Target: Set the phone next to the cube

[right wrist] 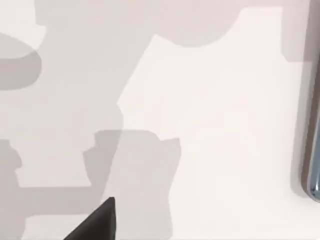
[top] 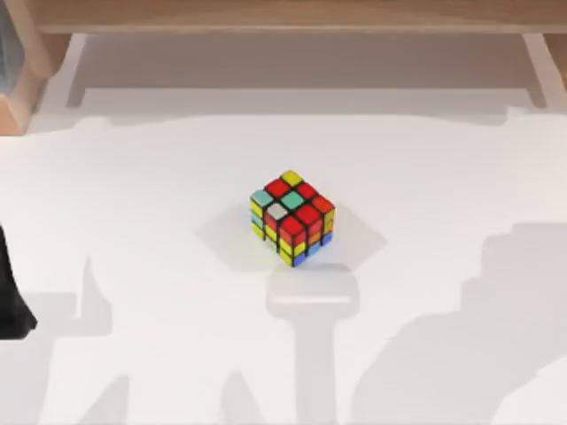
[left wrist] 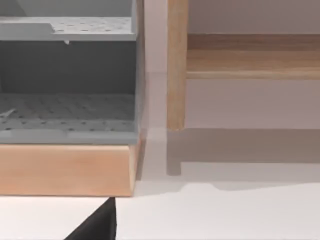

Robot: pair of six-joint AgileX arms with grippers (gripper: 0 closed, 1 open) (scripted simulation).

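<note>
While phone (right wrist: pixel 312 145) sits off beside right hand (right wrist: pixel 97 222), barely at edge of sight, you risk misaligned grasp; cube (top: pixel 292 218) far; hand states: cannot tell.

Phone (right wrist: pixel 313 125), seemingly, cut by edge.

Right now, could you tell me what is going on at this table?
Nothing is being handled at this moment. The cube sits alone near the middle of the white table. The phone lies flat on the table, seen as a glossy dark edge in the right wrist view, apart from the cube and not held. The left arm is at the table's left edge, its camera facing a wooden shelf holding a grey bin. The phone has not yet been set next to the cube.
</note>
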